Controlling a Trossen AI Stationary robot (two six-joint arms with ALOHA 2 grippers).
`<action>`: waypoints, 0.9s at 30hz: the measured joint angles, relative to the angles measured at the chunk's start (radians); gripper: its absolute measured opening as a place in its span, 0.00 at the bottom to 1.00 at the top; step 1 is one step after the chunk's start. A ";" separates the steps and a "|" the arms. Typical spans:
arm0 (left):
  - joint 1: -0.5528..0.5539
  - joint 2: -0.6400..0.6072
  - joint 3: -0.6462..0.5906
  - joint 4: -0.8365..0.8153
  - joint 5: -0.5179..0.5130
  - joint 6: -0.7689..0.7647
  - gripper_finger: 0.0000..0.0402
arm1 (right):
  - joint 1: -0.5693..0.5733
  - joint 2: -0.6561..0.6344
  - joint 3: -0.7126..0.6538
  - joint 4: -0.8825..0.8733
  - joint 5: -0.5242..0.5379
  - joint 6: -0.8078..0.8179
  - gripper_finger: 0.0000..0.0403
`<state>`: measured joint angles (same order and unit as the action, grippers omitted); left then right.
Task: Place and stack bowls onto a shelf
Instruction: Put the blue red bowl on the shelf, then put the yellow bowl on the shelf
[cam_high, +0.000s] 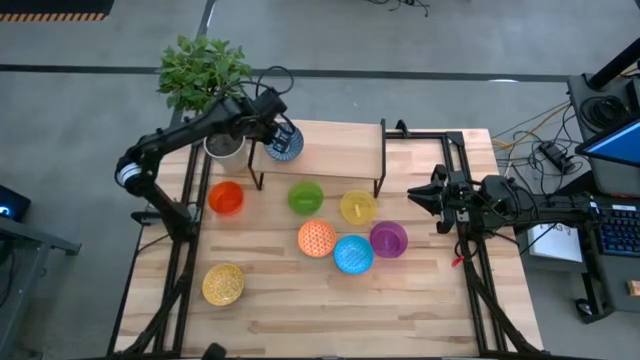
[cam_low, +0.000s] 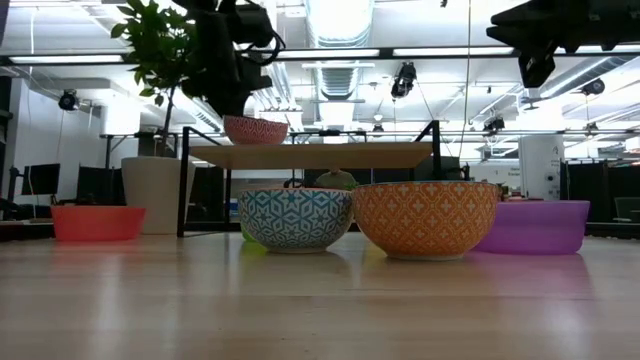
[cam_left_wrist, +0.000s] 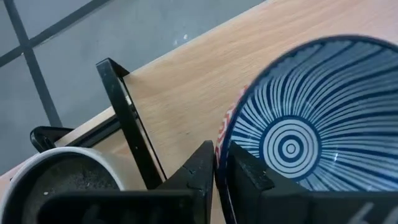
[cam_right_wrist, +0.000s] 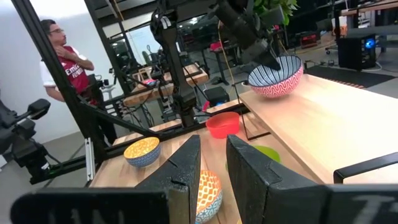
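L gripper (cam_high: 277, 133) pinches rim of blue-white bowl (cam_high: 286, 144), just above shelf (cam_high: 340, 145) at its left end. R gripper (cam_high: 418, 193) beside shelf's right end, fingers slightly apart, empty.

Robotics lab or open workshop: behind the wooden table (cam_high: 330, 300), ceiling strip lights (cam_low: 430, 50), ducting, monitors (cam_low: 40, 180), a standing person (cam_right_wrist: 65, 62).

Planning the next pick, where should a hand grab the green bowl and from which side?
Pinch the green bowl at its rim, coming straight down from above: it sits upright and open, so one finger can go inside the wall. Take the edge away from the shelf, whose board lies close beside it.
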<state>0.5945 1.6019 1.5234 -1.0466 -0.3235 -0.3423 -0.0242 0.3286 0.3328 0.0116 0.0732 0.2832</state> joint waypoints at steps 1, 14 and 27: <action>0.000 0.004 0.000 0.000 -0.001 0.005 0.07 | 0.000 0.000 0.000 0.000 0.000 0.000 0.17; 0.001 0.021 0.000 0.006 -0.025 0.048 0.09 | 0.000 0.000 0.000 -0.001 0.001 -0.006 0.17; -0.007 -0.006 0.098 -0.048 -0.027 0.073 0.29 | 0.000 0.000 0.000 -0.003 0.006 -0.006 0.17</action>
<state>0.5876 1.5963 1.6212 -1.0946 -0.3502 -0.2697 -0.0242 0.3286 0.3332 0.0090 0.0788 0.2775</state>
